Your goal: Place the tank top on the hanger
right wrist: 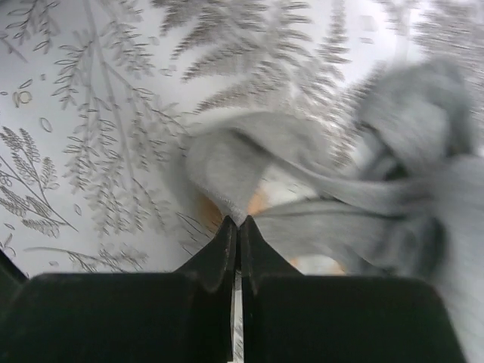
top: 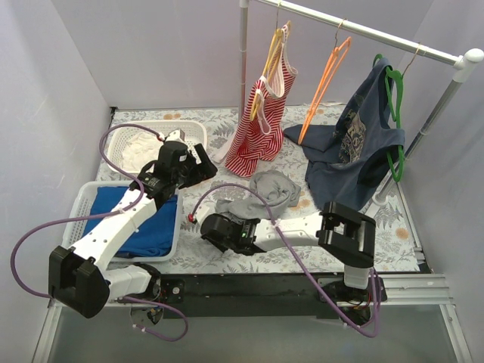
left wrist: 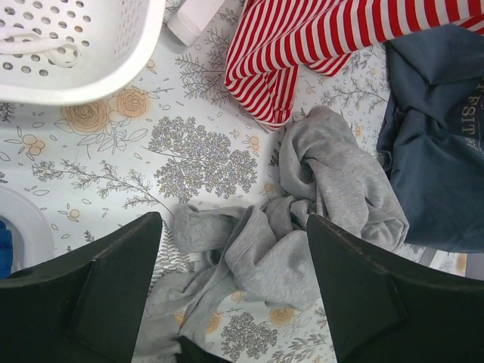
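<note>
Grey soft sleeveless tank top (top: 266, 193) lies crumpled on the floral table (top: 393, 219), so you haven't hung it yet; the thin orange plastic hanger (top: 327, 79) hangs bare on the rail (top: 378, 34). Your left gripper (left wrist: 233, 227) is spread above the cloth; your right gripper (right wrist: 238, 223) is pressed together, perhaps nipping a fold.

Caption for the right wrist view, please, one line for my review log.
Right gripper, jaws shut, pinches a fold of the crumpled grey tank top lying on the fern-printed table cover.

Plastic clothes hangers on the white metal rail (top: 363, 30): three — cream hanger (top: 270, 64), thin orange hanger (top: 321, 87), green hanger (top: 395, 91). White perforated plastic baskets left of the rail: two — rear basket (top: 193, 127), front basket (top: 79, 208). Grey fabric tank top (top: 272, 189) below the rail: one.
</note>
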Robot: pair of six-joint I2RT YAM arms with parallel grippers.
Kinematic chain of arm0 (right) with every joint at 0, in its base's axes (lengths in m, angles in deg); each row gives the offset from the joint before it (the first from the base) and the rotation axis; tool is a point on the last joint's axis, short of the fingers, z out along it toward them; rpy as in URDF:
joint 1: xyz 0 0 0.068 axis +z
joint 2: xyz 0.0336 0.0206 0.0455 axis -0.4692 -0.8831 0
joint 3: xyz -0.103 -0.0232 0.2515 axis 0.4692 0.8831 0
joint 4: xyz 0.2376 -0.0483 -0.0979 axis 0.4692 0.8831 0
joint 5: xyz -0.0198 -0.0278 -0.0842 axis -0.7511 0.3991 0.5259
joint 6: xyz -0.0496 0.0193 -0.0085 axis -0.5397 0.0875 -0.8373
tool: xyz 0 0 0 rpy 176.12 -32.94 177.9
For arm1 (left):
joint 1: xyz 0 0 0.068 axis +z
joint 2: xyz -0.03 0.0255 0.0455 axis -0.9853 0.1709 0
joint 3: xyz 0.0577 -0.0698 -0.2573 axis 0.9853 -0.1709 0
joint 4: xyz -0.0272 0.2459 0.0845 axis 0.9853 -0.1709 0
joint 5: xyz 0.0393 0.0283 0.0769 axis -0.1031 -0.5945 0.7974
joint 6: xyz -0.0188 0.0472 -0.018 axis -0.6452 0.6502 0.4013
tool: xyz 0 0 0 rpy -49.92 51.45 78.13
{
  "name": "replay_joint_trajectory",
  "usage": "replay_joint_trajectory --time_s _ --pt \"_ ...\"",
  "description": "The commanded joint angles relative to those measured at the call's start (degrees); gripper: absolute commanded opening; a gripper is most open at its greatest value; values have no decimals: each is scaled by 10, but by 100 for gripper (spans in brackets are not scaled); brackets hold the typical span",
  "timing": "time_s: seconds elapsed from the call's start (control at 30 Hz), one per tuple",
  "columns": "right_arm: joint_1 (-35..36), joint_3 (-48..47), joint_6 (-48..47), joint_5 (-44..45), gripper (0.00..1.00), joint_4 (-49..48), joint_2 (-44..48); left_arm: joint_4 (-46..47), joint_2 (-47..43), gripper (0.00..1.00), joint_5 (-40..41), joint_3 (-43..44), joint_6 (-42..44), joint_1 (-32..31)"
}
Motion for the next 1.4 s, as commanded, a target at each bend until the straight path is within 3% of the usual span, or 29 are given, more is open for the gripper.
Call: replay_joint_trajectory --time_s 0.0,0.13,0.33,0.63,0.73,0.8,1.13,1.27,1.37 --pt "-30 36 36 100 1 46 148 10 0 75 -29 -11 18 3" --pt "-90 100 70 125 1 92 335 14 15 69 -43 -17 27 3" --pt "-201 170 105 120 1 151 498 44 41 60 -96 -59 24 -2" --pt "-244 207 132 116 1 196 534 86 113 51 -86 -96 5 -67" --pt "-245 208 135 108 1 198 533 76 132 49 -51 -95 -2 -95" --pt "-245 211 138 104 1 198 534 63 133 49 35 -98 -12 -120" --pt "-245 220 141 92 1 196 530 76 132 51 95 -131 -35 -129" --pt "-245 221 142 88 1 187 533 135 150 49 95 -146 -29 -129" --pt "-245 213 140 86 1 187 533 161 152 31 86 -148 -29 -130"
